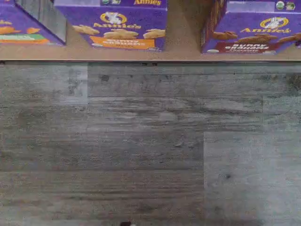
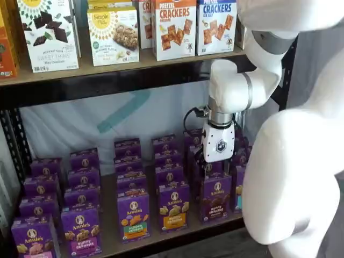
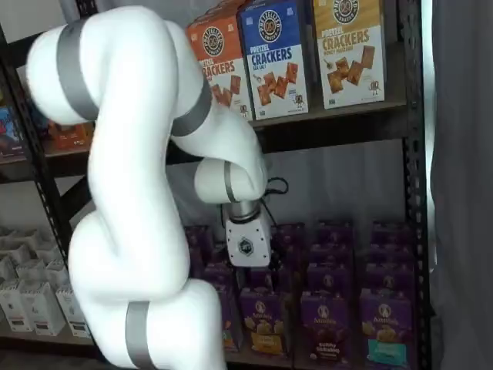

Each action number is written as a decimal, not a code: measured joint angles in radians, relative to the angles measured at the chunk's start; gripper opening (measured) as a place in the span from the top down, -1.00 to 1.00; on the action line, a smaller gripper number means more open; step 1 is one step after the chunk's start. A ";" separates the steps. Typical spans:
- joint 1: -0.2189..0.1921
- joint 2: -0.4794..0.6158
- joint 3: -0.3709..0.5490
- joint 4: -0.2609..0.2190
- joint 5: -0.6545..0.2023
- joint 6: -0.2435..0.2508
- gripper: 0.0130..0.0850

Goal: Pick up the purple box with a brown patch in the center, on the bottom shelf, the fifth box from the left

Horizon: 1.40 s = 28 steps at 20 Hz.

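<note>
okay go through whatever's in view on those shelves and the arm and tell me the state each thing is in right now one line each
Purple box: upright at the front of its row, not held.
Orange-band box: upright beside it, untouched.
Bottom shelf: stocked with rows of purple boxes.
Gripper: hanging in front of the shelves, fingers hard to make out against the boxes, holding nothing.
Cracker boxes: upright on the shelf above.
</note>
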 joint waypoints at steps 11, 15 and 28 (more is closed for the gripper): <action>-0.082 0.236 -0.138 0.006 -0.090 -0.089 -1.00; -0.096 0.299 -0.176 0.021 -0.113 -0.118 -1.00; -0.141 0.475 -0.279 0.023 -0.173 -0.166 -1.00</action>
